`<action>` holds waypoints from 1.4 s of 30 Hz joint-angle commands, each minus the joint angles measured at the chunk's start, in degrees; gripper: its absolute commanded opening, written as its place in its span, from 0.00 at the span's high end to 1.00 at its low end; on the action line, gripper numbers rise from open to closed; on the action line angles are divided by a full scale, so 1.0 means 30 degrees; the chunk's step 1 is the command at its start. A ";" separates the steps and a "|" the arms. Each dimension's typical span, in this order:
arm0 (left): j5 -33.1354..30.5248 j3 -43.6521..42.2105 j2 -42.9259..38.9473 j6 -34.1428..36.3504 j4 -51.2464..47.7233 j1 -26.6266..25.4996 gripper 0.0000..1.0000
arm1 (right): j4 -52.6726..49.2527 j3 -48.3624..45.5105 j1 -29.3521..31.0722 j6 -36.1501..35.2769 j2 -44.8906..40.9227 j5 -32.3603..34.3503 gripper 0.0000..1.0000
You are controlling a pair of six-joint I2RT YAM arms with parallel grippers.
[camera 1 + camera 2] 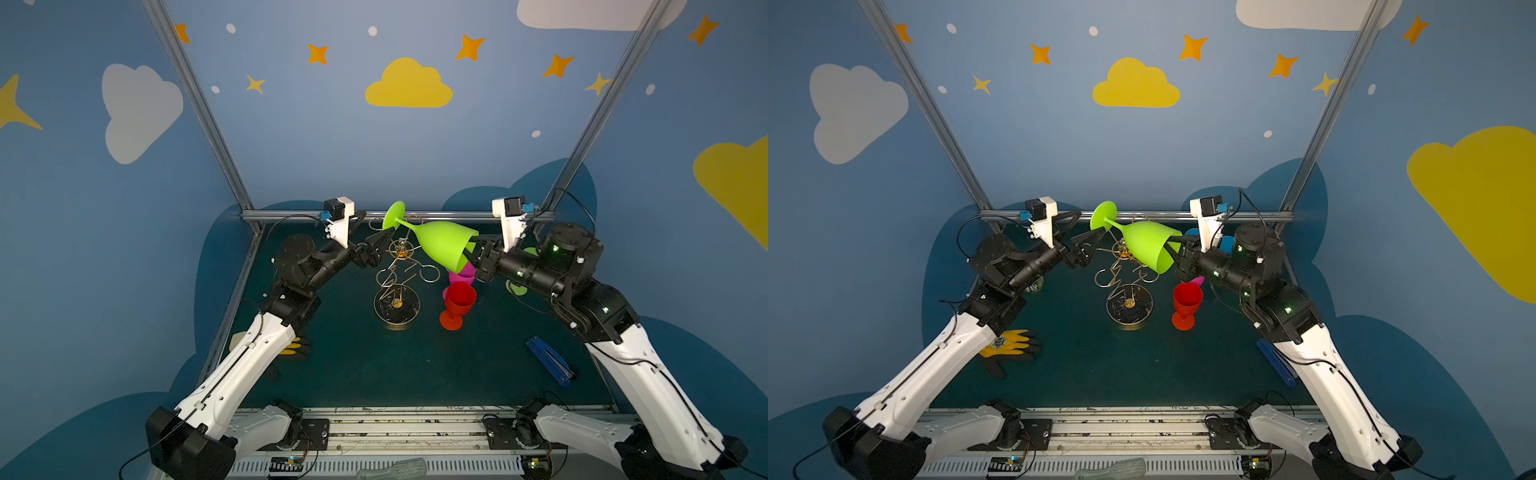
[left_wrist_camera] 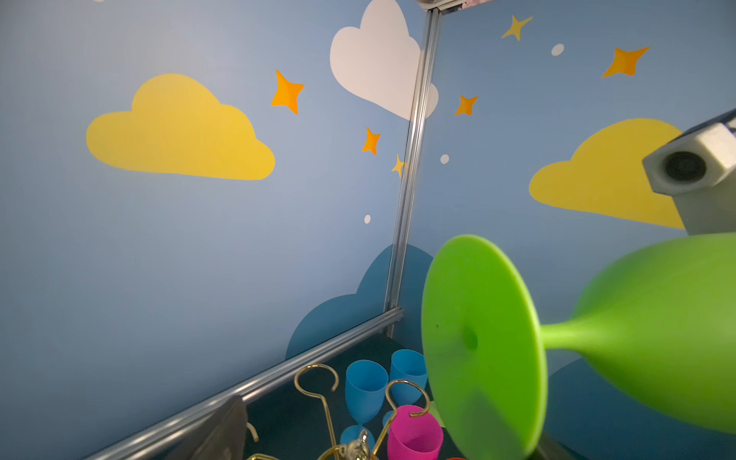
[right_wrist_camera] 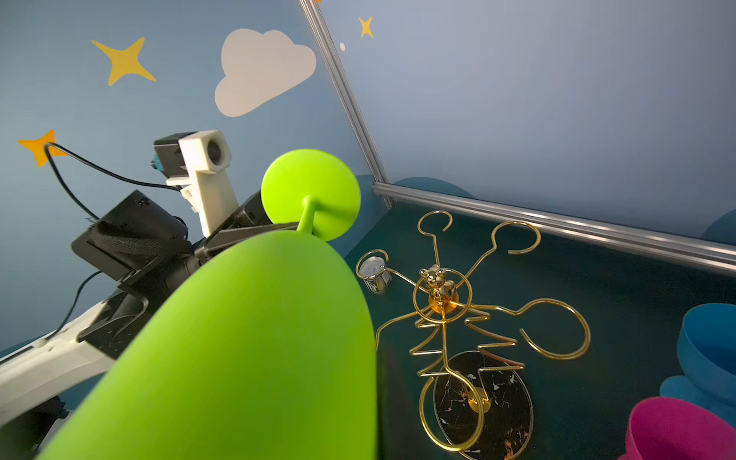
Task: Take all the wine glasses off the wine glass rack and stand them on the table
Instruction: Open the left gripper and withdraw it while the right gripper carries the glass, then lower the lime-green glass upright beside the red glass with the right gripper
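Right tool pinching wine glass rim, glass tilted, clear of rack

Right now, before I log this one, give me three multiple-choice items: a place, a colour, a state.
1. In both top views, where is the red glass relative to the rack? A hanging from it; B on the table, right of its base; C behind it, tipped over.
2. The glass in the right tool is: A green; B blue; C pink.
3. The left tool is: A shut on the stem; B out of view; C open.
Key: 1B, it stands upright beside the base; 2A, the tool pinches the rim of the green glass; 3C, its jaws stand apart.
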 commanded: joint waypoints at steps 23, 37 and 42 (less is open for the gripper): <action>-0.3402 -0.5647 -0.6623 -0.1981 -0.1408 0.8584 0.00 | -1.6651 -0.0281 0.4036 -0.2561 -0.2368 0.5461 1.00; -0.3759 -0.8485 -0.8107 -0.2623 -0.0963 1.0109 0.00 | -1.5738 -0.5118 0.4303 0.0849 0.0433 0.8297 1.00; -0.3894 -0.9121 -0.8268 -0.2674 -0.0835 1.0394 0.00 | -1.4488 -0.5194 0.4313 0.0980 0.2096 0.8439 1.00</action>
